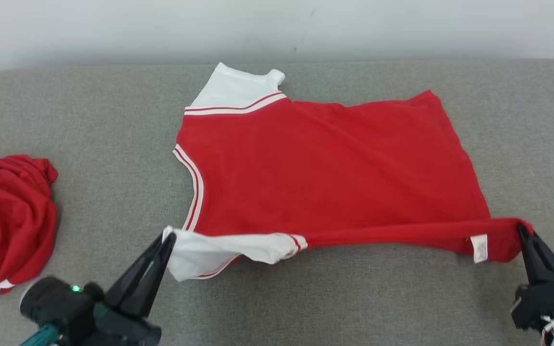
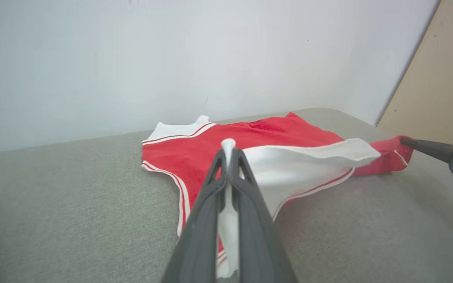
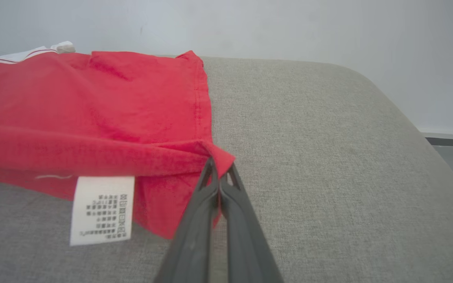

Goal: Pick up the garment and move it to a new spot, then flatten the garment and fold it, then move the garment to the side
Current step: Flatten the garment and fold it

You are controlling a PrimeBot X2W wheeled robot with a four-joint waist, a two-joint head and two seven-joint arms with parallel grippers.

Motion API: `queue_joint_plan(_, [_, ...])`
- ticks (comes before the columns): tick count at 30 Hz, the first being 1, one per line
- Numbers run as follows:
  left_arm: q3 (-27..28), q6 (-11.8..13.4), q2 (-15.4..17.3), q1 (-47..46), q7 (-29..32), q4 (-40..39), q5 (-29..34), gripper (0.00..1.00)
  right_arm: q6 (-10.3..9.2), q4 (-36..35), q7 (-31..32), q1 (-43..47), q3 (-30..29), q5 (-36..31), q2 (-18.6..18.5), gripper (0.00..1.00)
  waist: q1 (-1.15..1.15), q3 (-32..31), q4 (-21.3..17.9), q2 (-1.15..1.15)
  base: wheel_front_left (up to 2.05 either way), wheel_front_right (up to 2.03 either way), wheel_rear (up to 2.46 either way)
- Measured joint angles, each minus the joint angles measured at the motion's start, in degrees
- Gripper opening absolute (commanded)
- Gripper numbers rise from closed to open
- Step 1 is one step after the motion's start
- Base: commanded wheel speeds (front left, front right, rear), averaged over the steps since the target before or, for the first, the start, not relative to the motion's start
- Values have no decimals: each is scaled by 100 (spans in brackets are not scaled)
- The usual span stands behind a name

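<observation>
Red with white sleeves and striped trim: a short-sleeved shirt [image 1: 325, 168], spread across the middle of the grey cloth surface [image 1: 113, 120]. Lies mostly flat, neck end toward the robot's left, hem toward its right, far edge near the pale wall [image 1: 113, 29]. Lifts off the surface along the near edge only, drawn into a taut fold between both hands. Pinches the near white sleeve corner with the left hand [image 1: 168, 239], long dark fingers [image 2: 210, 204] pressed together on the cloth; in the left wrist view, grips a strip of white between them, a tip of it poking out above. Clamps the near hem corner with the right hand [image 1: 522, 229], closed tight on a small peak of red in the right wrist view. Carries a white care label [image 1: 479, 248] on the lifted edge, just beside the right hand, print too small to read. Off at the left end of the surface, well apart from the shirt: a crumpled red and white heap [image 1: 10, 216]. Beyond the surface's right end, in the left wrist view: a tan panel [image 2: 442, 70].
</observation>
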Motion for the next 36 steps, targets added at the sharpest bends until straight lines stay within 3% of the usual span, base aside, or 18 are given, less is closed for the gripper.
queue_joint_plan(9, [-67,-66,-365,-1251,-321,1230,572,0,0,1098,-390,-1110,3,-316,312,0,1,300,83,1,0,0,0])
queue_joint_plan(24, [-694,-178,-463,-2893,-405,2927,1351,0,0,2006,-661,-2659,868,-519,290,0,2,1090,20,1,0,0,0])
queue_joint_plan(25, [-732,-178,-486,-2932,-405,2980,1351,0,0,2086,-672,-2711,894,-517,288,8,2,1133,15,1,0,0,0])
queue_joint_plan(26, [-780,-180,-508,-2957,-409,3011,1351,21,0,2165,-681,-2754,915,-510,286,23,2,1171,12,1,0,0,0])
queue_joint_plan(27, [-748,-189,-573,-2971,-409,3019,1360,96,0,2250,-712,-2797,956,-468,289,100,2,1209,8,1,0,0,0])
queue_joint_plan(30, [-503,-189,-679,-2927,-410,2902,1343,100,0,2192,-730,-2786,935,-277,265,100,2,1165,13,1,0,0,0])
queue_joint_plan(36, [119,-44,-857,-1974,-410,2441,1082,100,0,1161,-738,-2219,356,-120,75,100,0,968,-6,1,0,0,0])
